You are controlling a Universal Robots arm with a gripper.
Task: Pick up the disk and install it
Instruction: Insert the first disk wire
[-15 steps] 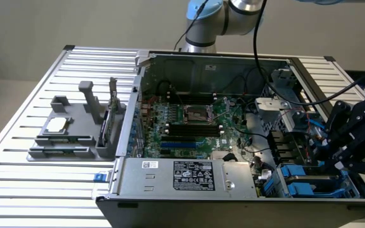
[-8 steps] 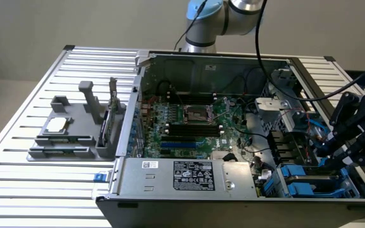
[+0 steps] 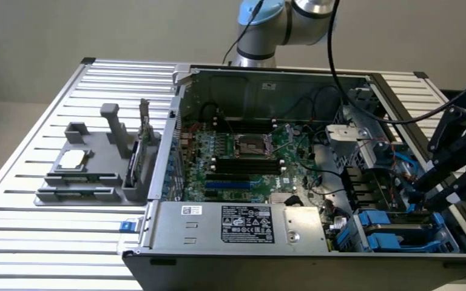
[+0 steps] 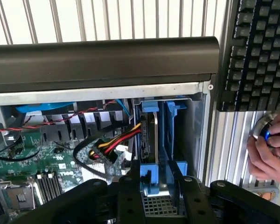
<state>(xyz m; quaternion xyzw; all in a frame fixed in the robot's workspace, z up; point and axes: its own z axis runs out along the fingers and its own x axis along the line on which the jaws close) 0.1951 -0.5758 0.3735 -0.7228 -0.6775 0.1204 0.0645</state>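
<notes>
The disk [image 4: 151,133] stands on edge in its blue frame [image 4: 171,122], down inside the drive bay at the corner of the open computer case [image 4: 102,58]. My gripper [image 4: 159,183] is right over it, one black finger [image 4: 130,189] close on each side of the frame's near end, jaws apart. I cannot tell whether the fingers touch the frame. In the exterior view the gripper [image 3: 421,197] hangs over the blue drive bay [image 3: 395,235] at the case's near corner, on the exterior view's right.
Red, yellow and black cables [image 4: 113,145] lie beside the bay. The power-supply box [image 3: 249,224] and motherboard [image 3: 241,151] lie inside the case. A grey fixture [image 3: 87,176] with a small chip [image 3: 73,159] stands on the exterior view's left. A person's hand [image 4: 270,147] rests by a keyboard [image 4: 256,51].
</notes>
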